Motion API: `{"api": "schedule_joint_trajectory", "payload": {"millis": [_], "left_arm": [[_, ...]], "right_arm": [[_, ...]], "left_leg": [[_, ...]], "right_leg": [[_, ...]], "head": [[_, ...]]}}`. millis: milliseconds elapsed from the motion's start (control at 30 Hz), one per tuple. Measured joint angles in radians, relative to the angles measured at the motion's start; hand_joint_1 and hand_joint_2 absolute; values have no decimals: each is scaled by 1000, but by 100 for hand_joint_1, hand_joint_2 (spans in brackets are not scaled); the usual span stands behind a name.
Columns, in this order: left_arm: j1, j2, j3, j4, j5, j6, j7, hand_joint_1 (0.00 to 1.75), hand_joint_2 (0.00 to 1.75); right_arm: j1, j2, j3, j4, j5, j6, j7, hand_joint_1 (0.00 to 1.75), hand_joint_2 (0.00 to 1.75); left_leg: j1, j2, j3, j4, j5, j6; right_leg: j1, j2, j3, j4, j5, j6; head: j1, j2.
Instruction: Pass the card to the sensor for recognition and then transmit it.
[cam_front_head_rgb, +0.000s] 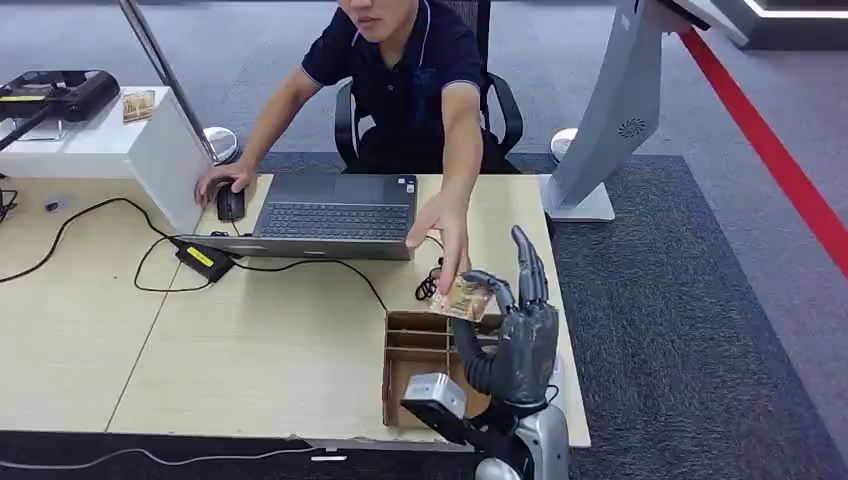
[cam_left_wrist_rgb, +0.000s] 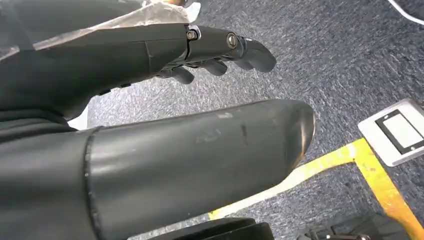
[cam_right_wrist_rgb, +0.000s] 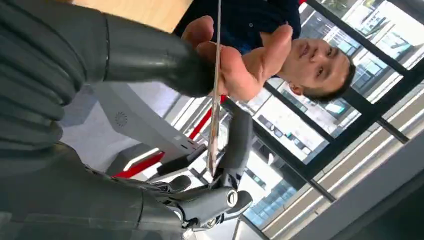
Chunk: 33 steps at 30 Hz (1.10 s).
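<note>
High above the cardboard organizer (cam_front_head_rgb: 415, 345) at the near edge of the surface (cam_front_head_rgb: 250, 340), the right hand (cam_front_head_rgb: 515, 330) holds the card (cam_front_head_rgb: 462, 298) pinched between its thumb and a finger, the other fingers (cam_front_head_rgb: 528, 265) pointing upward. The person's hand (cam_front_head_rgb: 445, 232) reaches down from the laptop (cam_front_head_rgb: 335, 212) side and touches the card's far edge. In the right wrist view the card (cam_right_wrist_rgb: 216, 90) is seen edge-on, clamped against the grey thumb (cam_right_wrist_rgb: 155, 55) with the person's fingers (cam_right_wrist_rgb: 235, 65) on it. The person's other hand rests on a mouse (cam_front_head_rgb: 230, 203) beside the laptop. Well away from the organizer, the left hand (cam_left_wrist_rgb: 200, 50) hangs over grey carpet (cam_left_wrist_rgb: 325, 60) with a yellow stripe (cam_left_wrist_rgb: 350, 160), its fingers slightly curled, apart and holding nothing.
</note>
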Motion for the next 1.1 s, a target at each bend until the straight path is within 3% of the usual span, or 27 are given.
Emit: {"api": "schedule_joint_trajectory", "payload": {"millis": [233,500,733,933,1100], "left_arm": [[0,0,0,0,2,-3,0,0,0],[1,0,1,0,24,1,-12,0,0],[3,0,9,0,47,8,-18,0,0],[6,1,22,0,72,16,-29,0,0],[6,2,34,0,79,17,-31,0,0]], "right_arm": [[3,-7,4,7,1,0,39,0,175],[30,-45,31,11,-88,0,214,0,175],[34,-134,109,16,-249,0,404,0,175],[40,-229,175,-3,-438,-1,456,0,175],[57,-277,195,-23,-452,-1,462,0,175]], "left_leg": [[0,0,1,0,0,0],[0,0,1,0,0,0],[0,0,0,0,0,0],[0,0,1,0,0,0],[0,0,0,0,0,0]], "right_leg": [[0,0,0,0,0,0],[0,0,0,0,0,0],[0,0,0,0,0,0],[0,0,0,0,0,0],[0,0,-1,0,0,0]], "head": [[0,0],[0,0],[0,0],[0,0],[0,0]]}}
